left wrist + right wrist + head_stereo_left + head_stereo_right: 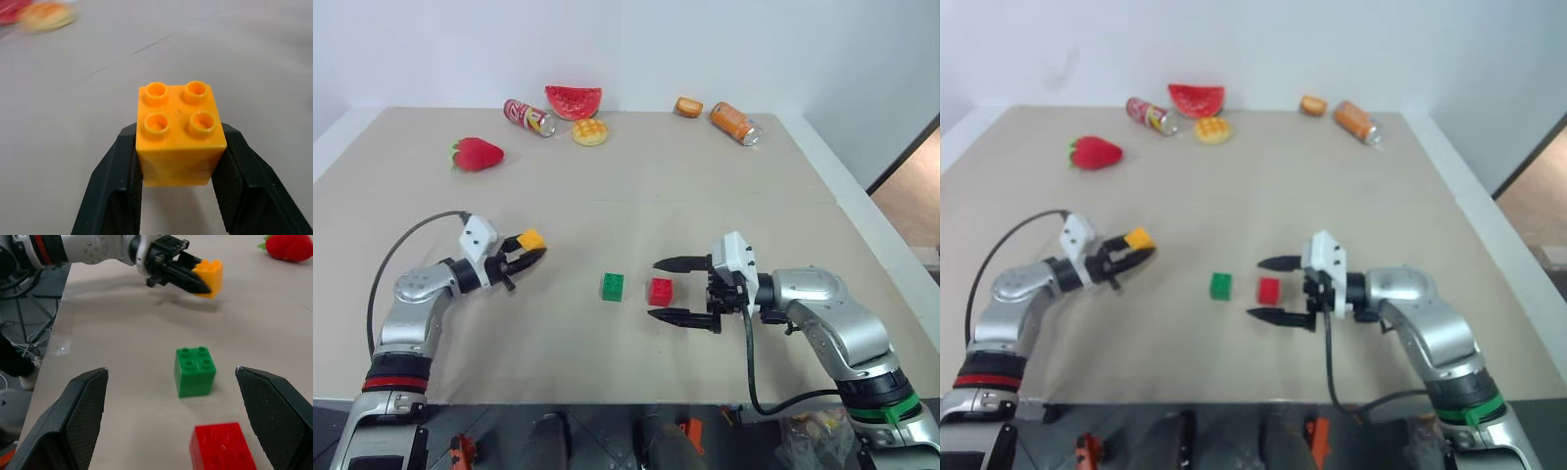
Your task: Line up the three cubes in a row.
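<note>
Three cubes noted. Left gripper [523, 253] clamps the orange cube [532, 239] above the table [705, 196], its sides hidden by fingers. Green cube [613, 286] and red cube [660, 291] sit side by side, apart; right gripper [674, 290] gapes wide around the red, which is cut off in the right wrist view.

Toy food and two cans along the far edge of the bench [636, 176]

A red strawberry [477, 154] lies far left. A red soda can [529, 117] lies on its side beside a watermelon slice [574, 101], with a round yellow waffle [590, 131] just in front. Far right, a small bread piece [688, 107] sits near an orange can [735, 122], also on its side.
</note>
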